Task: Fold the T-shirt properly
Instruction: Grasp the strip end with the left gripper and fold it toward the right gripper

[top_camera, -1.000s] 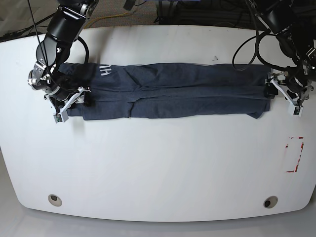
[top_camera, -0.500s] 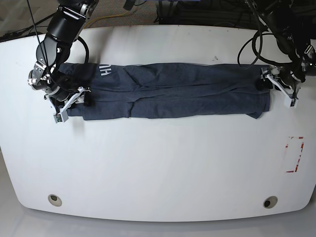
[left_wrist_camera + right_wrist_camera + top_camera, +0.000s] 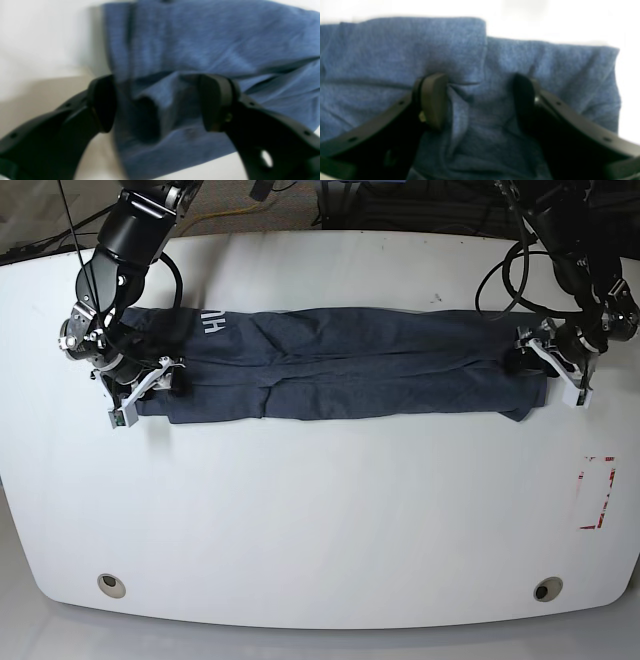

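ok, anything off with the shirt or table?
Mostly tidy. The shirt lies in a long band, but its lower corner by the left gripper sticks out a little. Red marks on the table.

A: What's on the tabletop [image 3: 320, 510]?
B: 1 T-shirt [image 3: 340, 365], 2 round holes [image 3: 111, 584] near the front edge, 1 red-marked rectangle [image 3: 597, 492].
A: And tools?
B: 2: left tool [image 3: 550, 370], right tool [image 3: 145, 390].

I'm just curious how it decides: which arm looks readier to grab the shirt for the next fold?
Probably the left: it's starting to close at the shirt's end. The right gripper still straddles a bunched ridge of the shirt, jaws open. The left gripper sits at the shirt's edge.
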Action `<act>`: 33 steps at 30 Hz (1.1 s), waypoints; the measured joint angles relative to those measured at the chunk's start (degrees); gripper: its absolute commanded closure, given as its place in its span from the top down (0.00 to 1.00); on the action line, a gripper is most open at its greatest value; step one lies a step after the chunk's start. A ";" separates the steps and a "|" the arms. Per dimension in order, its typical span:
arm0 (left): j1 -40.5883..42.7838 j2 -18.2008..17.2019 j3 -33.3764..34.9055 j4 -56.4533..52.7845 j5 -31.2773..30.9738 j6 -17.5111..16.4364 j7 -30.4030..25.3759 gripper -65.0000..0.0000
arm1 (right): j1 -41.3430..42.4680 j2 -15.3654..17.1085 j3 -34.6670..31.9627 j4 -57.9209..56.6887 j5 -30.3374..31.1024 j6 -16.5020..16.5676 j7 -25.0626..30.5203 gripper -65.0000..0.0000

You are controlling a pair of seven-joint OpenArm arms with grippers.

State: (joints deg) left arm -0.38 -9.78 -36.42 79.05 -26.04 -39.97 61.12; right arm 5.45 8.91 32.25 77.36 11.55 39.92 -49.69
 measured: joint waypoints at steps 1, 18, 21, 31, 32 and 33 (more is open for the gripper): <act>-0.02 0.17 0.31 -0.17 -0.55 0.00 -0.07 0.42 | 0.02 -0.09 -0.02 0.00 0.00 0.00 0.02 0.59; 2.21 0.85 1.66 10.49 1.66 0.02 3.58 0.08 | 0.13 -1.36 -0.09 0.15 0.07 0.17 0.17 0.59; 2.95 0.55 3.89 16.79 1.60 0.09 3.43 0.08 | 0.13 -1.42 -0.07 0.15 0.22 0.17 0.17 0.59; 3.89 3.45 20.44 27.74 1.57 0.02 6.16 0.08 | 0.13 -1.44 -0.07 0.15 0.07 0.17 0.17 0.59; 3.89 4.09 21.40 27.82 1.64 0.02 6.40 0.08 | 0.15 -1.46 -0.07 0.15 0.00 0.20 0.20 0.59; 3.69 4.98 22.80 27.82 2.08 0.02 6.58 0.08 | 0.13 -1.44 -0.07 0.15 0.04 0.20 0.20 0.59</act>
State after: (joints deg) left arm 3.31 -4.80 -13.63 106.87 -23.97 -39.94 67.70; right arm 5.58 7.46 32.18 77.52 11.60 40.12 -49.50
